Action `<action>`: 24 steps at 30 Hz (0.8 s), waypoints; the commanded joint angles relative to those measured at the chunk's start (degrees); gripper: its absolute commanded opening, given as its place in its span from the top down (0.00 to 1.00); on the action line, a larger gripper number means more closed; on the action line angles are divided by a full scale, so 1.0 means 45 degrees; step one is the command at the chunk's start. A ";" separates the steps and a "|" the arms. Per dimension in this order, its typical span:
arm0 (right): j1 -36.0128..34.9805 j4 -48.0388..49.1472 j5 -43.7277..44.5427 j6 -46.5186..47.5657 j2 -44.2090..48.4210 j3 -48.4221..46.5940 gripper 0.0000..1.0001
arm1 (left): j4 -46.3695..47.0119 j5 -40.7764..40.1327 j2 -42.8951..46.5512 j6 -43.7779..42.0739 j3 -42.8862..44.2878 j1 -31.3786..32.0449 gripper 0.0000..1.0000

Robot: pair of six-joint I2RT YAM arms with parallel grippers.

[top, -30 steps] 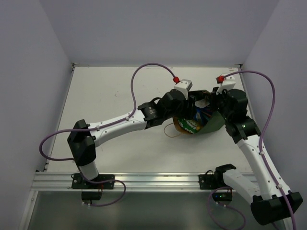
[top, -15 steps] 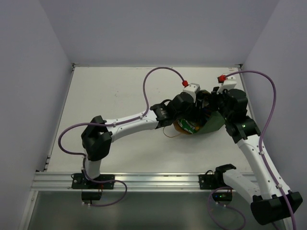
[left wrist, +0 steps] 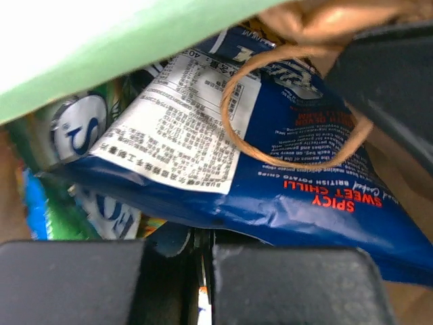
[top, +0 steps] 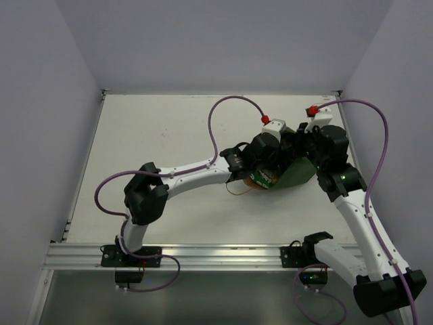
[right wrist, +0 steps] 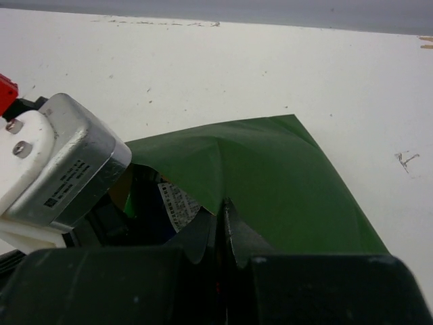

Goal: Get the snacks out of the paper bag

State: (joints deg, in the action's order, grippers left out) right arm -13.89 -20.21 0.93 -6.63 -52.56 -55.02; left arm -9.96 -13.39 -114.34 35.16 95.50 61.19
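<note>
Top view: the dark green bag (top: 299, 173) lies on its side on the right half of the white table (top: 155, 128). Its mouth faces left, and snacks (top: 262, 180) show there. The left arm (top: 196, 172) stretches across from the near left and the right arm (top: 352, 203) comes in from the near right. Their wrists crowd over the mouth and hide most of the opening. Purple cables (top: 215, 118) loop above both arms.

Left wrist view: the left hand (left wrist: 205, 247) is deep inside the bag, fingers (left wrist: 67, 281) drawn together with only a slit between them. A dark blue crisp bag (left wrist: 270, 189) lies tilted just above the fingers, its white label up. Its lower edge dips toward the slit, but it cannot be told whether it is pinched. A brown cord handle (left wrist: 298, 112) loops across the packet. A green-white packet (left wrist: 78, 128) sits behind at left, under the bag's wall.

Right wrist view: the right hand (right wrist: 223, 215) is clamped on the bag's upper rim, holding the green paper up in a peak. The left wrist's silver camera housing (right wrist: 64, 166) blocks the mouth at left, with a packet label visible in the gap beside it.
</note>
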 commanded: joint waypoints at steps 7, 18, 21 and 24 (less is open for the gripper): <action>-0.0058 0.0116 0.0379 -0.0361 0.0331 -0.0448 1.00 | -0.0970 -0.1789 0.5343 -0.1348 -0.2018 -0.0588 1.00; -0.0058 -0.0041 0.0439 -0.0284 0.0000 -0.0624 1.00 | -0.1381 -0.0620 0.9393 -0.2361 -0.4564 -0.3988 1.00; -0.0058 0.0037 0.0264 -0.0245 -0.0137 -0.0585 1.00 | -0.1109 0.0317 0.9317 -0.2267 -0.4660 -0.3988 1.00; -0.0058 0.0037 0.0107 -0.0264 -0.0196 -0.0643 1.00 | -0.0912 0.0223 0.9200 -0.2226 -0.4992 -0.4027 1.00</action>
State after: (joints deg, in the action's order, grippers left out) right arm -14.24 -20.69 2.00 -6.83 -52.88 -55.57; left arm -16.84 -14.06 -72.58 26.70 74.46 43.13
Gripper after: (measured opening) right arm 0.033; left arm 0.021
